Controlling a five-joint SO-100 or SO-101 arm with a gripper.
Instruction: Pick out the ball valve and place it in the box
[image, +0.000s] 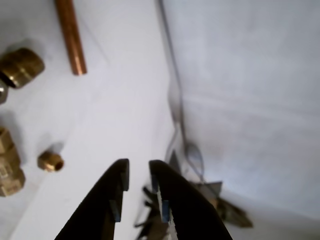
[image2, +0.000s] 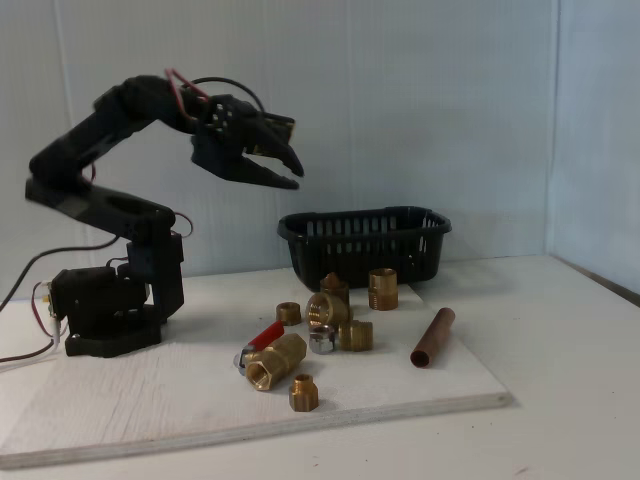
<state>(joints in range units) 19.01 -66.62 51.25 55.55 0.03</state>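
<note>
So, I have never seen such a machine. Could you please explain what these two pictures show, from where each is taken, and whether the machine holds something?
The black machine is a small robot arm; its two-finger gripper is its "hand". The fixed view is from a camera standing in front of the table. The wrist view is from a camera on the arm, looking past the gripper.

The gripper hangs in the air, slightly open, holding nothing.

On the white board lie brass fittings. One is the ball valve, with a red lever handle. Right of them lies a copper pipe piece, also seen in the wrist view. Behind stands the box, a black slotted basket.
</note>
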